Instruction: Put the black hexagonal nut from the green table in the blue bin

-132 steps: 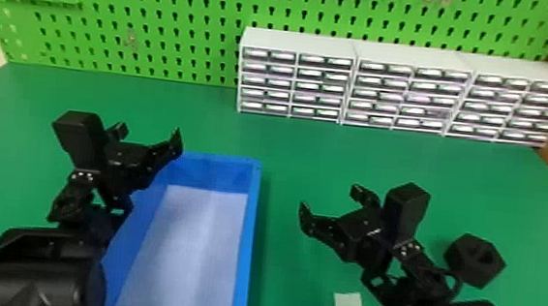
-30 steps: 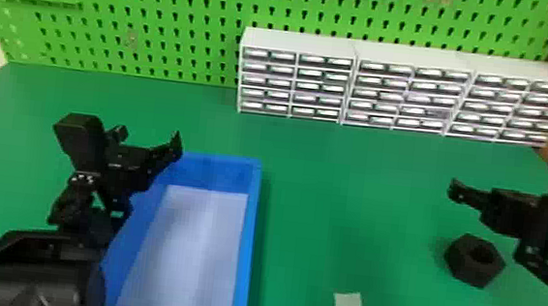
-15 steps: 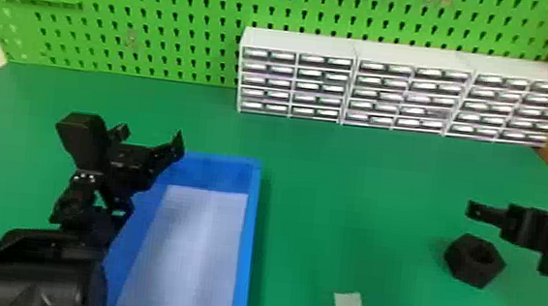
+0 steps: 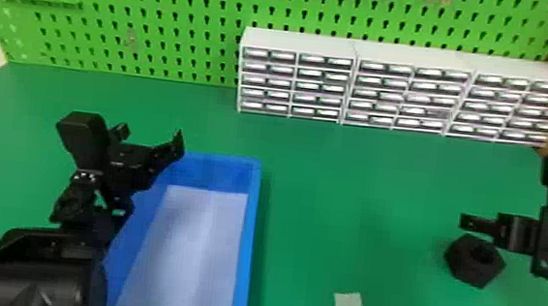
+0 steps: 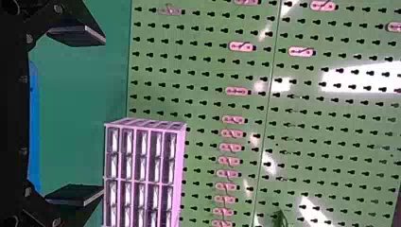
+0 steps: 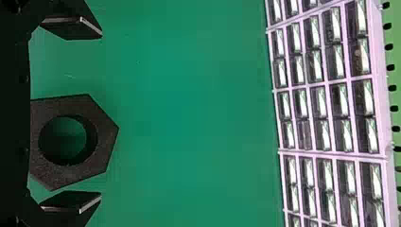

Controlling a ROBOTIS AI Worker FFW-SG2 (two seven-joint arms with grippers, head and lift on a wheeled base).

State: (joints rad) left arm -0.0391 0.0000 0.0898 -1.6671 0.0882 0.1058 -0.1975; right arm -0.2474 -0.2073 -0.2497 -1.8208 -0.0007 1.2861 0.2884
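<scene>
The blue bin (image 4: 247, 249) sits on the green table (image 4: 309, 227). Well apart from it, on the right, lies the black hexagonal nut (image 4: 466, 268). The right gripper (image 4: 475, 223) is close by, jaws wide open, holding nothing. The left gripper (image 4: 150, 135), near the bin, is wide open and empty too. Behind stand white drawers (image 4: 294, 85), then a green board (image 4: 178, 33) full of holes.

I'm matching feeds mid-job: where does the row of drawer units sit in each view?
Head view: the drawer units stand at the back of the green table, farther off than the black nut.
Left wrist view: they lie sideways, beyond the left tool.
Right wrist view: sideways again, across the table from the right tool.
Shared landmark: the green pegboard, behind the units.
</scene>
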